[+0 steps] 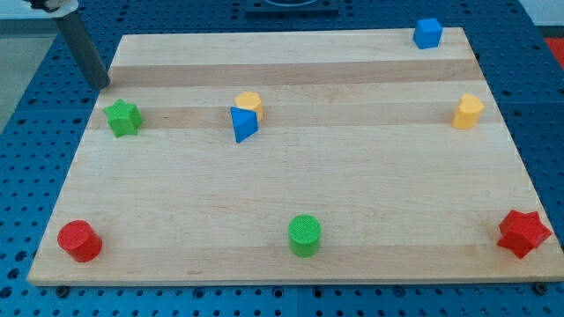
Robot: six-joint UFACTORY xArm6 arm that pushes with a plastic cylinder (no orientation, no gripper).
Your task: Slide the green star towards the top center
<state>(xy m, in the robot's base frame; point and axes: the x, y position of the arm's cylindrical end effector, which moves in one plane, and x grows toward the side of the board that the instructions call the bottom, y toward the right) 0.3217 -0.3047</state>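
Observation:
The green star (123,117) lies near the board's left edge, in the upper part of the view. My tip (103,84) is at the board's left edge, just above and to the left of the green star, a small gap apart from it. The rod rises from the tip towards the view's top left.
A blue triangle (242,124) touches a yellow block (250,105) left of centre. A blue cube (427,33) is at the top right, a yellow block (468,112) at the right. A red cylinder (79,240), green cylinder (304,235) and red star (523,232) lie along the bottom.

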